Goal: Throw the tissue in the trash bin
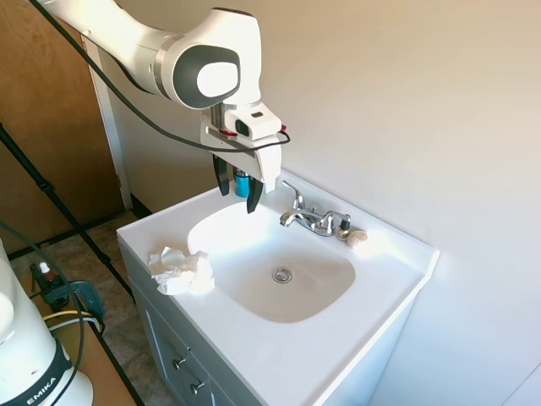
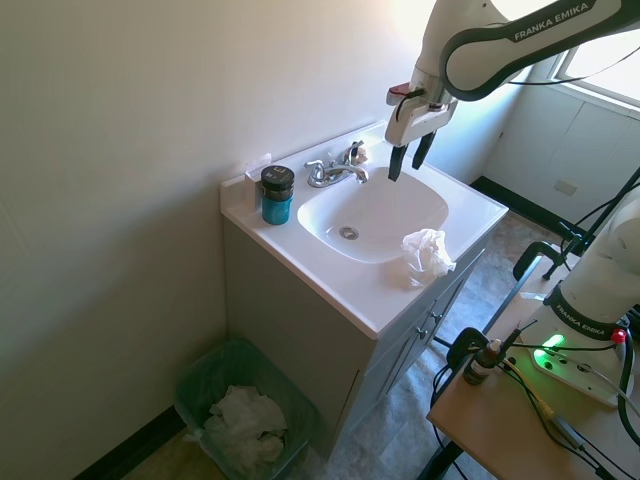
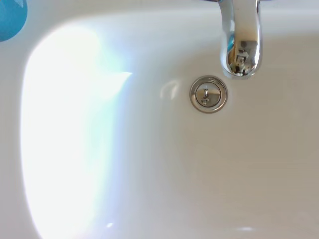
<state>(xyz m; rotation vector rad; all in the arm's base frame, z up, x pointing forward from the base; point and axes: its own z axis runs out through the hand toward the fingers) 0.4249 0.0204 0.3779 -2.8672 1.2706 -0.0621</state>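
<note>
Pincer (image 1: 237,193) pointing down above sink (image 1: 254,338) | fingers apart, empty | tissue (image 1: 181,271) on rim

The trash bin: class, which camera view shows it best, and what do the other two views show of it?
The second exterior view: the trash bin stands on the floor beside the vanity, against the wall, with white crumpled paper already inside. The first exterior view and the wrist view show nothing of it; the wrist view shows only the sink basin, the faucet and part of a blue jar.

"FRANKA EMIKA" on the white arm (image 2: 520,35); "EMIKA" on its base (image 1: 38,372)
</note>
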